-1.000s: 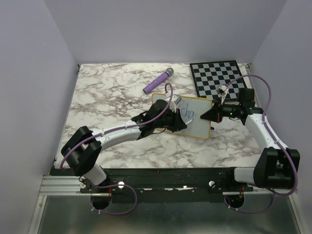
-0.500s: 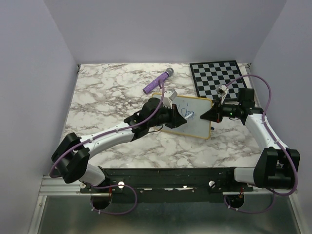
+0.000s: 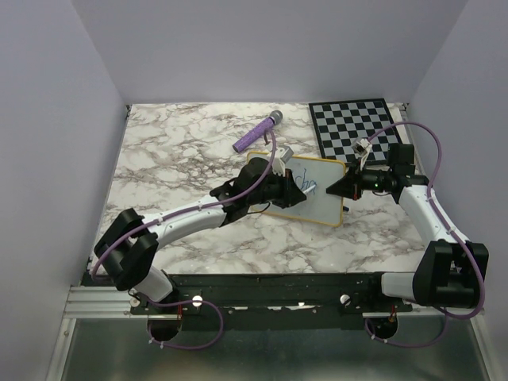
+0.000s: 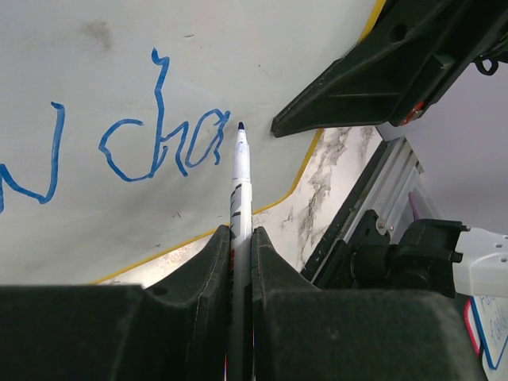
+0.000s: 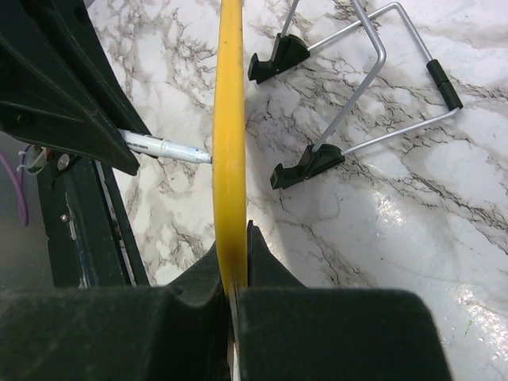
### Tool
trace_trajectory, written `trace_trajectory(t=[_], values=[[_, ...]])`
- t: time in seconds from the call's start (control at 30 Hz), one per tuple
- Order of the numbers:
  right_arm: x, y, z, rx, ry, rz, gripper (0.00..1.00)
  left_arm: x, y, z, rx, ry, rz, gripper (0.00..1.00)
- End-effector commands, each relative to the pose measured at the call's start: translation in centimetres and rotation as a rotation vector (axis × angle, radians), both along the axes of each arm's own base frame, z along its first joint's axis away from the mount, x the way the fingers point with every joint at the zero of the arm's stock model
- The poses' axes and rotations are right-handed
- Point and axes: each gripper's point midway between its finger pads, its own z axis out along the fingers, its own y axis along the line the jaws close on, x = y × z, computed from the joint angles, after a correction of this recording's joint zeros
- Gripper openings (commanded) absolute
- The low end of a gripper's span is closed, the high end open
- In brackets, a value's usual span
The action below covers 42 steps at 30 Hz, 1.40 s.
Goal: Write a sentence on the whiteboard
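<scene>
Whiteboard [image 3: 324, 205] on the marble table [image 3: 175, 151], right of centre, just nearer than the checkered board [image 3: 353, 127]. Propped on a wire stand [image 5: 309, 165] with black feet. On its face, blue lettering [image 4: 159, 143] reading "N cha", with the start cut off at the edge of the left wrist view. Just right of the last letter, the tip of a white marker [image 4: 240, 182], at or just off the surface, hard to tell which. Marker clamped between the fingers of the left gripper [image 4: 240, 254]. Right gripper [image 5: 232, 250] pinched on the board's yellow right edge. Beyond the board's far left corner, a purple stick [image 3: 256, 133] with a grey tip, lying flat.
</scene>
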Motion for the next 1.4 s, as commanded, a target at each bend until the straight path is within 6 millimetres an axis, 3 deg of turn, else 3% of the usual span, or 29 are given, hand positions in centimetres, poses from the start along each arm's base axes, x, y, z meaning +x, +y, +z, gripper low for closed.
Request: trace_trajectory(t=[0.0, 0.33, 1.37], values=[[-0.1, 0.2, 0.7, 0.005, -0.043, 0.022, 0.01, 1.2, -0.8, 1.2, -0.033, -0.021, 0.026, 0.0], [-0.1, 0.2, 0.7, 0.004, -0.045, 0.021, 0.01, 1.7, -1.2, 1.7, -0.043, -0.027, 0.032, 0.0], [-0.1, 0.2, 0.7, 0.006, -0.042, 0.021, 0.01, 1.3, -0.1, -2.0, 0.055, 0.032, 0.056, 0.0]])
